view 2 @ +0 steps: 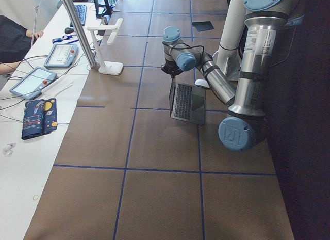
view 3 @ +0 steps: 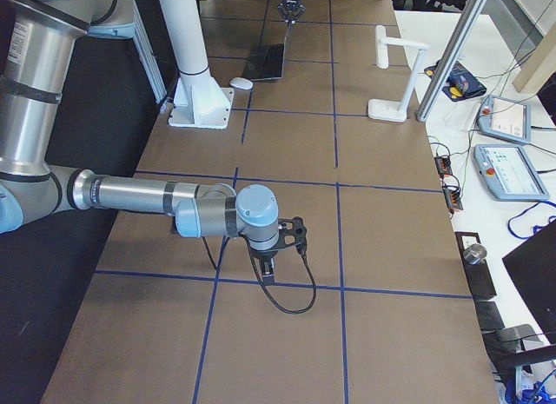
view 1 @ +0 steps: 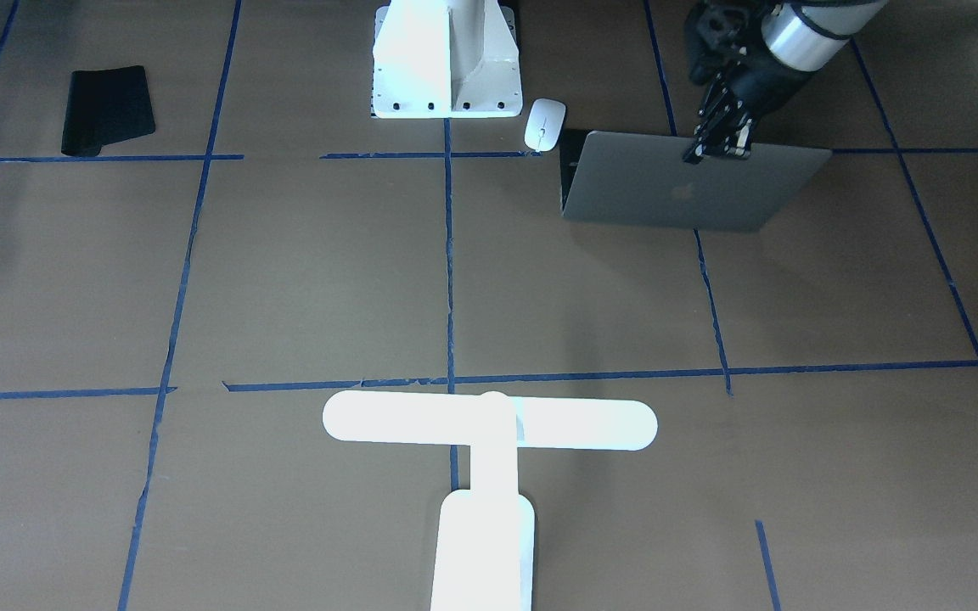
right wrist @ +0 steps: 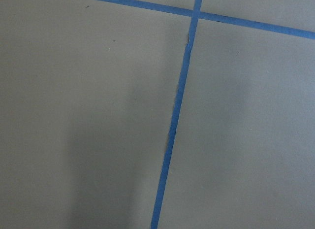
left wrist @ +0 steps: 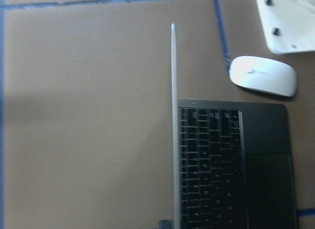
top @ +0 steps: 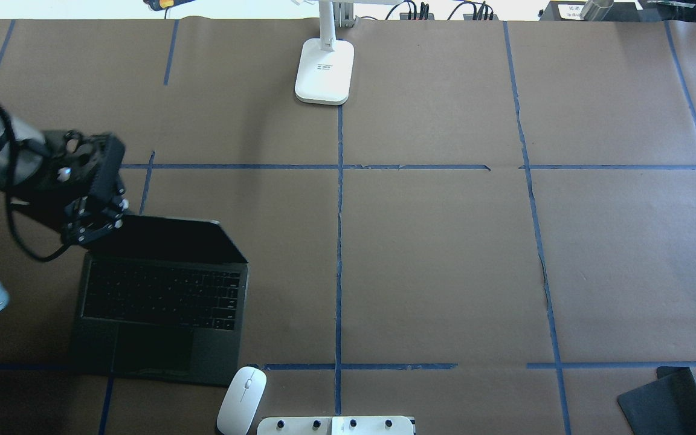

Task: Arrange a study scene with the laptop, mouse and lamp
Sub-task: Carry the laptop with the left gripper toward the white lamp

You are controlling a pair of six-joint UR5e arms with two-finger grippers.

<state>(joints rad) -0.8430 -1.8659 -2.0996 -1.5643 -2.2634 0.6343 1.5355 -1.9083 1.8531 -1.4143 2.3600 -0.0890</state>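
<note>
The grey laptop (view 1: 693,182) stands open at the robot's left side of the table, its lid upright and its black keyboard (top: 161,293) facing the robot. My left gripper (view 1: 714,146) is at the lid's top edge, shut on it; in the left wrist view the lid edge (left wrist: 173,120) runs straight up the middle. The white mouse (top: 241,400) lies just beside the laptop's near corner, apart from it. At the far middle of the table stands the white lamp (view 1: 489,424). My right gripper (view 3: 274,263) hangs low over bare table; whether it is open or shut I cannot tell.
A white bolted pedestal (view 1: 446,59) stands at the robot's edge, next to the mouse. A black mat (top: 668,402) lies at the robot's near right corner. Blue tape lines (right wrist: 177,115) cross the brown table. Control tablets (view 3: 512,169) and cables lie on the white side bench.
</note>
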